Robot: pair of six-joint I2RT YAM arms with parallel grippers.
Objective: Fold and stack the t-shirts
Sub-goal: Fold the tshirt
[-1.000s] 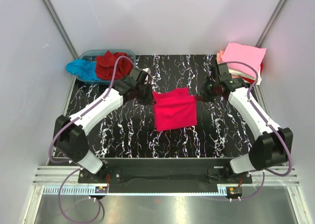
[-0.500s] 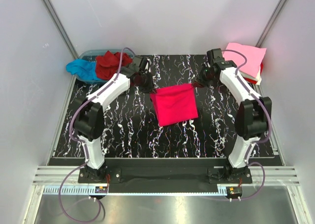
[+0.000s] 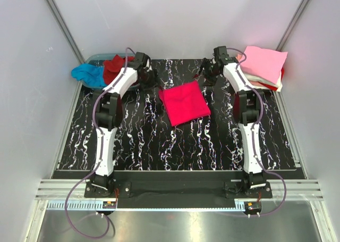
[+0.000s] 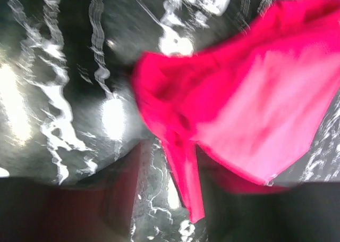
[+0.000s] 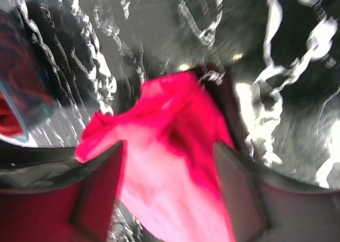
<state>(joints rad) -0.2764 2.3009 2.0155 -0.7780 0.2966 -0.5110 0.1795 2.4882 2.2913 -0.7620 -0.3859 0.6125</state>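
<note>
A bright pinkish-red t-shirt [image 3: 184, 104] lies folded on the black marbled table [image 3: 133, 141], turned a little askew. My left gripper [image 3: 152, 86] hovers at its back left corner. In the left wrist view the gripper [image 4: 183, 205] is open, and a loose corner of the shirt [image 4: 186, 167] trails between the fingers [image 4: 121, 199] without being pinched. My right gripper [image 3: 204, 78] is at the back right corner. It [image 5: 170, 199] is open too, with its fingers [image 5: 98, 191] spread over the shirt [image 5: 175, 162].
A clear blue-tinted tub [image 3: 99, 58] at the back left holds a dark red shirt [image 3: 119, 69], and a turquoise one [image 3: 84, 72] hangs over its rim. A stack of folded shirts topped by a pale pink one [image 3: 264, 64] sits at the back right.
Both arms have stretched toward the back of the table, carrying the shirt's far edge with them. Both grippers have opened and let the shirt go, and it lies a little farther back.
</note>
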